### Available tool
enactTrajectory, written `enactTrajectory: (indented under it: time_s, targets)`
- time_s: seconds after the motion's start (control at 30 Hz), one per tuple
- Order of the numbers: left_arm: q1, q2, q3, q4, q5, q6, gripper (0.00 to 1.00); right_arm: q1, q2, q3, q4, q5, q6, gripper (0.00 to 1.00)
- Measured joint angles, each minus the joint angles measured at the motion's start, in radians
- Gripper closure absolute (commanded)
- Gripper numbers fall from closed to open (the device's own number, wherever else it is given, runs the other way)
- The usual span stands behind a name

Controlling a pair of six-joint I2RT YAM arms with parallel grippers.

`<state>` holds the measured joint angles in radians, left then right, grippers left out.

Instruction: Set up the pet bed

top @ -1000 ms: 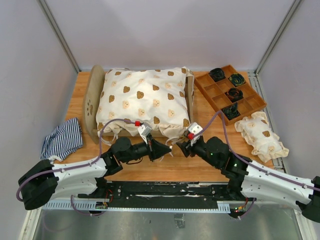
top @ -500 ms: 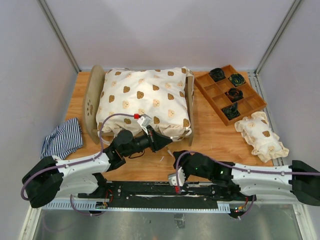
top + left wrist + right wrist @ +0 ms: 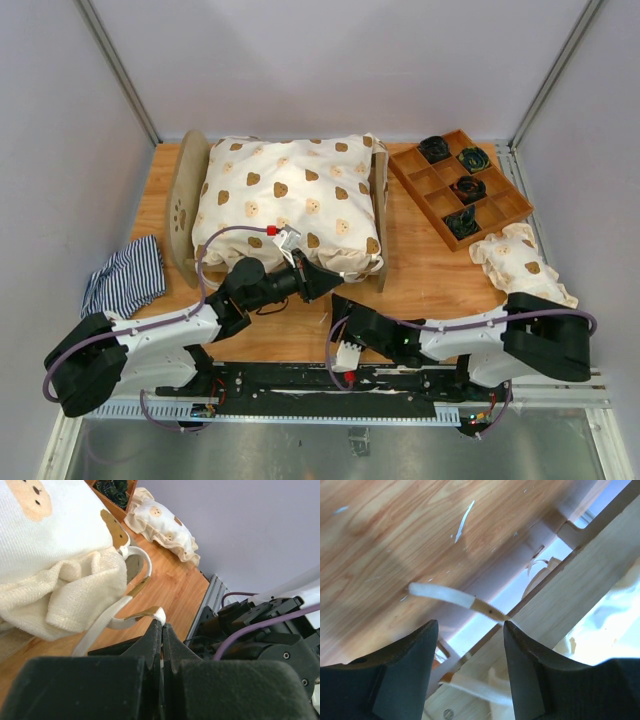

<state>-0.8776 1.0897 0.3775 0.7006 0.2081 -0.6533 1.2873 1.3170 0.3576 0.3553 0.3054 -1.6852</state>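
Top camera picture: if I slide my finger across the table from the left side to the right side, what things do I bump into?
Striped cloth → pet bed's headboard → bear-print cushion → wooden tray

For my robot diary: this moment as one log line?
left jaws: shut on cushion tie | right jaws: open, empty | pet bed: cushion on, pillow aside
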Motion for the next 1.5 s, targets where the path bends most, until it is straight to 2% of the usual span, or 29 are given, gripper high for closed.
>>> enactTrajectory:
  time_s: [0.2, 0.33, 0.4, 0.5, 0.67, 0.8, 0.93, 1.17, 1.3, 1.5]
  targets:
    - [0.008, 0.000, 0.000, 0.000, 0.020, -0.002, 1.00, 0.000, 0.136, 0.064, 0.067, 0.013, -0.146, 0.41]
    - [0.013, 0.000, 0.000, 0.000, 0.030, -0.002, 1.00, -0.003, 0.199, 0.116, 0.068, 0.013, -0.192, 0.57]
    - [0.016, 0.000, 0.000, 0.000, 0.034, -0.002, 1.00, -0.008, 0.235, 0.136, 0.074, 0.015, -0.205, 0.71]
    - [0.020, 0.000, 0.000, 0.000, 0.037, -0.002, 1.00, -0.012, 0.253, 0.138, 0.072, 0.018, -0.217, 0.99]
    - [0.027, 0.000, 0.000, -0.004, 0.037, 0.005, 1.00, -0.010, 0.200, 0.137, 0.055, 0.016, -0.161, 1.00]
    - [0.027, 0.000, -0.001, -0.013, 0.031, 0.018, 1.00, -0.006, 0.084, 0.137, -0.003, -0.006, 0.016, 1.00]
    - [0.028, 0.000, -0.008, -0.028, 0.016, 0.031, 1.00, -0.001, -0.074, 0.121, -0.032, -0.044, 0.277, 1.00]
    - [0.030, 0.000, -0.048, -0.052, -0.002, 0.048, 1.00, 0.017, -0.377, -0.005, -0.022, -0.099, 0.794, 1.00]
    - [0.030, 0.000, -0.071, -0.052, -0.002, 0.048, 1.00, 0.017, -0.520, -0.058, 0.005, -0.034, 1.107, 1.00]
    - [0.031, 0.000, -0.126, -0.054, -0.001, 0.052, 1.00, 0.011, -0.634, -0.077, -0.016, 0.140, 1.432, 1.00]
